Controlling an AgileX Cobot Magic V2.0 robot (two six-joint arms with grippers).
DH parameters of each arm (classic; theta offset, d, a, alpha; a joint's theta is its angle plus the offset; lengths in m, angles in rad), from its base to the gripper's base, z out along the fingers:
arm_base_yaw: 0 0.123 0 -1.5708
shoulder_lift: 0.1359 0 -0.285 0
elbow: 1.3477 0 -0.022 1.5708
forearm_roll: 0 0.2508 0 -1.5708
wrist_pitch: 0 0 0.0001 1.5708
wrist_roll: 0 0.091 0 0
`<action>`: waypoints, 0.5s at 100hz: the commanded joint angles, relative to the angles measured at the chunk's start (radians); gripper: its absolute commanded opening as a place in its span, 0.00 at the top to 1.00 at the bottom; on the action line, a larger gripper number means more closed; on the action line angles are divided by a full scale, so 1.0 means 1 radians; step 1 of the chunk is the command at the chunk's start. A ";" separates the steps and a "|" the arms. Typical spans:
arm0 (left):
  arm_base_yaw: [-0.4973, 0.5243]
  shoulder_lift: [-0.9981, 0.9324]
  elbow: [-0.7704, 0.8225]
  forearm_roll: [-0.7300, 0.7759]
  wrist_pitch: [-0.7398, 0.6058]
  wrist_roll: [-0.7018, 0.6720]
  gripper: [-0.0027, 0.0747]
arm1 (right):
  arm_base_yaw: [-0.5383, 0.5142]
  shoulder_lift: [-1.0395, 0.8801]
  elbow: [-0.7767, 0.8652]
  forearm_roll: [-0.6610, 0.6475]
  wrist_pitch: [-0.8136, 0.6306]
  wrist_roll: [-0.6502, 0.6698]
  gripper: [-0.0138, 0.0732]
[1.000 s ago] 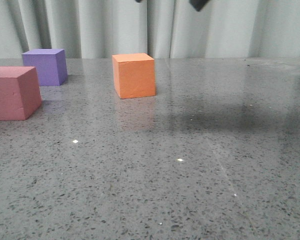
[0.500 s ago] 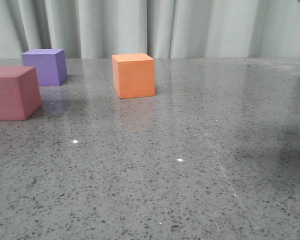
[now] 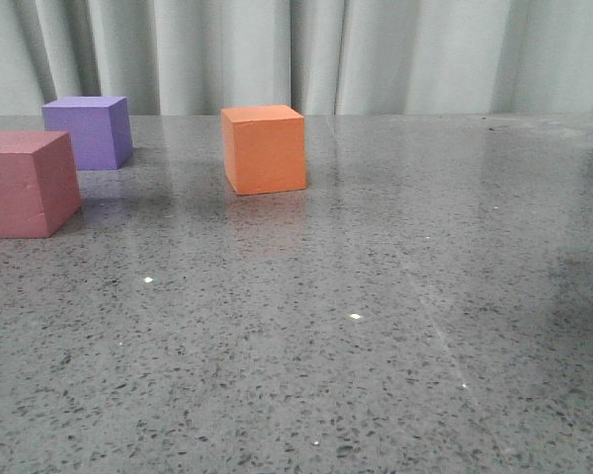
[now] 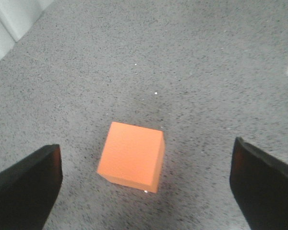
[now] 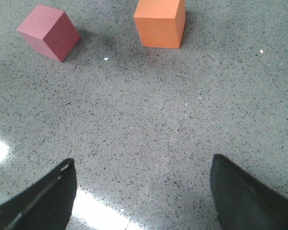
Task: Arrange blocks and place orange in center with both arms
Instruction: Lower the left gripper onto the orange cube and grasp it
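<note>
Three cubes rest on the grey speckled table point(image 3: 376, 326). The orange cube point(image 3: 265, 148) stands near the middle at the back, the purple cube point(image 3: 89, 131) at the far left, and the pink-red cube point(image 3: 25, 184) nearer at the left edge. Neither arm shows in the front view. My left gripper point(image 4: 146, 184) hangs open above the orange cube point(image 4: 132, 155), which lies well beyond and below its fingers, untouched. My right gripper point(image 5: 144, 191) is open over bare table, with the orange cube point(image 5: 159, 21) and the pink-red cube point(image 5: 49, 32) well ahead of it.
A pale pleated curtain point(image 3: 306, 54) closes off the back of the table. A dark shadow lies on the table's right side point(image 3: 583, 296). A bright light reflection point(image 5: 101, 211) shows on the table surface near the right gripper.
The dark gripper tips at the top of the front view moved right and left the frame. Their shadow slid from the middle of the table to the right. The cubes stayed put.
</note>
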 commanded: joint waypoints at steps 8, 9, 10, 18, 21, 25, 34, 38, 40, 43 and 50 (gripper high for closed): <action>-0.008 0.051 -0.106 -0.021 0.004 0.037 0.09 | -0.002 -0.012 -0.025 0.000 -0.066 0.000 0.19; -0.008 0.059 -0.109 -0.021 0.004 0.037 0.09 | -0.002 -0.012 -0.025 0.000 -0.066 0.000 0.19; -0.008 0.062 -0.115 -0.021 0.006 0.037 0.09 | -0.002 -0.012 -0.025 0.000 -0.066 0.000 0.19; -0.008 0.104 -0.140 -0.021 0.013 0.045 0.09 | -0.002 -0.012 -0.025 0.000 -0.066 0.000 0.19; -0.008 0.117 -0.147 -0.021 0.013 0.056 0.09 | -0.002 -0.012 -0.025 0.000 -0.066 0.000 0.19; -0.008 0.135 -0.154 -0.021 0.013 0.076 0.09 | -0.002 -0.012 -0.025 0.000 -0.066 0.000 0.19; -0.008 0.167 -0.172 -0.021 0.023 0.100 0.09 | -0.002 -0.012 -0.025 0.000 -0.066 0.000 0.19; -0.008 0.183 -0.182 -0.021 0.039 0.116 0.09 | -0.002 -0.012 -0.025 0.000 -0.066 0.000 0.19; -0.008 0.193 -0.187 -0.021 0.046 0.125 0.09 | -0.002 -0.012 -0.025 0.000 -0.066 0.000 0.19; -0.008 0.200 -0.189 -0.021 0.048 0.128 0.09 | -0.002 -0.012 -0.025 0.000 -0.066 0.000 0.19; -0.008 0.216 -0.194 -0.021 0.050 0.143 0.09 | -0.002 -0.012 -0.025 0.000 -0.066 0.000 0.19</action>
